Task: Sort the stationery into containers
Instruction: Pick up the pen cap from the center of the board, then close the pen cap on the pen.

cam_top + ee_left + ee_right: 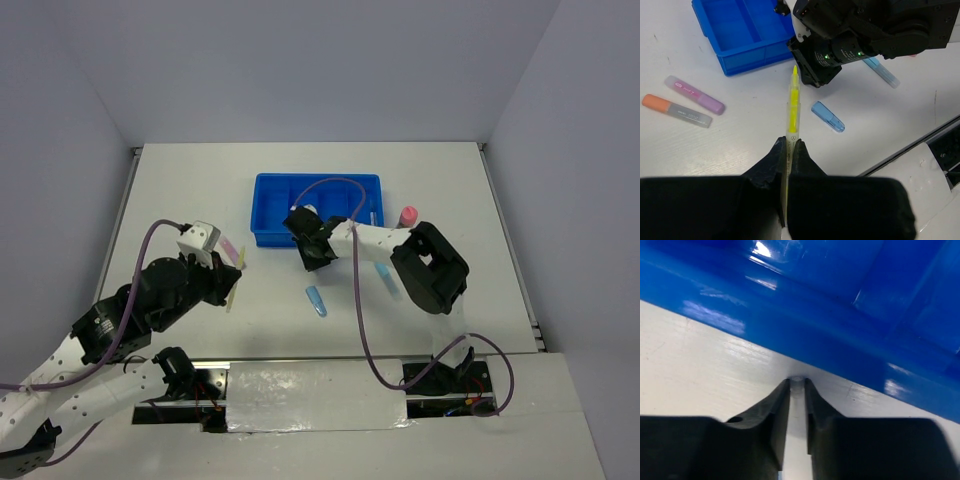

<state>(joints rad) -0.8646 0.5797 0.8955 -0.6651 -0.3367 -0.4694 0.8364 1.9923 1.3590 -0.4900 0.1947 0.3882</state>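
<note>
My left gripper [226, 282] [790, 143] is shut on a thin yellow pen [792, 107], held above the table with its tip toward the blue tray [268, 190] [735, 30]. My right gripper [317, 256] [797, 383] is low at the tray's near wall [840, 315]. Its jaws are closing on a small clear-grey thing at the fingertips. On the table lie a pink-purple marker [695, 95], an orange marker [676, 110], a blue cap [316, 300] [828, 116] and a light blue marker [385, 278] [881, 72]. A pink-capped glue stick [407, 215] stands right of the tray.
The right arm's black body [865, 30] lies between my left gripper and the tray's right half. Grey walls close in the table at the back and sides. A metal rail [310, 385] runs along the near edge.
</note>
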